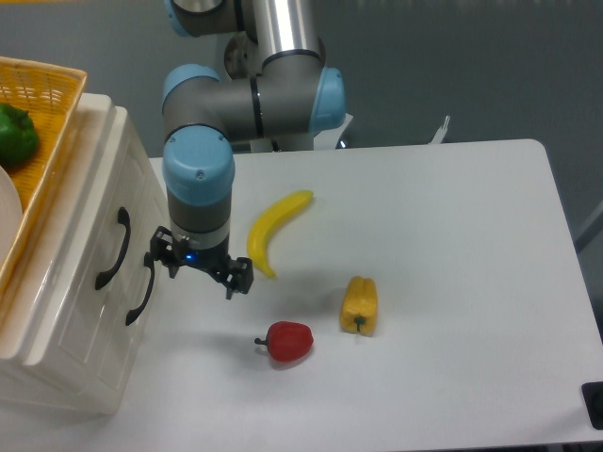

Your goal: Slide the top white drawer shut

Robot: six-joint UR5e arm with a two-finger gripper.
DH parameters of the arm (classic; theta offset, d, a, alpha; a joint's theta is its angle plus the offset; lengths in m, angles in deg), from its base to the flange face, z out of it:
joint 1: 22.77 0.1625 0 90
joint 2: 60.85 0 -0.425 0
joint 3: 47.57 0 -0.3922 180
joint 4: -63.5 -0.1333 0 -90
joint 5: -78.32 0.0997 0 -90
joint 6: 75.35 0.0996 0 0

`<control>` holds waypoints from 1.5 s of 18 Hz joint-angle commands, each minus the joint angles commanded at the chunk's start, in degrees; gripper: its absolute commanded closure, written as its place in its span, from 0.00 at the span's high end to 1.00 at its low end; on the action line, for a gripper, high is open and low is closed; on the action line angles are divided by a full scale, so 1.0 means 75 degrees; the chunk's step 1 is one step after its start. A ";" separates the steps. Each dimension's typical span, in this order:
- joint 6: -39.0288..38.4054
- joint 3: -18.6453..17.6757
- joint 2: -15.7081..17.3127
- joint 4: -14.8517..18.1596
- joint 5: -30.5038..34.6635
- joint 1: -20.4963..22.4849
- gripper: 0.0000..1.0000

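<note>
A white table against a grey backdrop

The white table (452, 245) has a rounded far corner and a smooth matte top under soft, even light; behind it runs a plain blue-grey wall (471, 66), and a dark floor shows at the right edge

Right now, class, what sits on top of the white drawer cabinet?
A yellow wicker basket rests on the cabinet, holding a green pepper and a white object cut by the frame. The rest is out of frame.
</note>
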 joint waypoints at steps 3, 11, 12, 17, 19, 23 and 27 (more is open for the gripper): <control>0.0304 0.0000 0.0024 0.0000 0.0105 0.0270 1.00; 0.1616 -0.0023 0.0281 0.0129 0.0586 0.0996 1.00; 0.1827 -0.0058 0.0305 0.0152 0.0609 0.1101 1.00; 0.2918 -0.0176 0.0317 0.0270 0.0961 0.1757 1.00; 0.3023 -0.0153 0.0328 0.0258 0.0984 0.1957 1.00; 0.3819 -0.0152 0.0328 0.0234 0.0973 0.2344 1.00; 0.4756 -0.0118 0.0281 0.0164 0.0984 0.2648 1.00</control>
